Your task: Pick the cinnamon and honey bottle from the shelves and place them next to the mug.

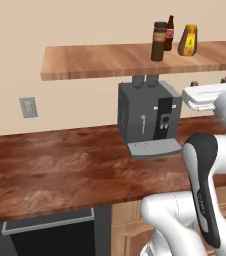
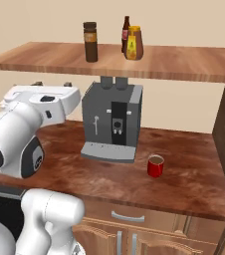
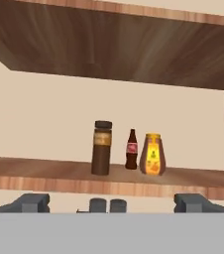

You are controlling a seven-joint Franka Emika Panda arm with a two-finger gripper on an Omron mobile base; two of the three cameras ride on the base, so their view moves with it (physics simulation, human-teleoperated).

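One cinnamon jar [image 3: 101,148] stands upright on the shelf [image 3: 44,171], dark brown with a dark cap and a tan band near the top. One honey bottle [image 3: 152,154] stands on the same shelf to the jar's right, amber with a yellowish cap and a yellow label whose print is too small to read. Between them and a little farther back is one slim brown bottle [image 3: 132,149] with a red label, also unreadable.

Below the shelf, one grey coffee machine [image 2: 112,123] sits on the wooden counter [image 2: 184,174]. One red mug [image 2: 155,166] stands on the counter just right of the machine.

The hand [image 3: 112,202] is level with the shelf's front edge, below the jar, its two dark fingertips [image 3: 32,202] spread wide apart and holding nothing.
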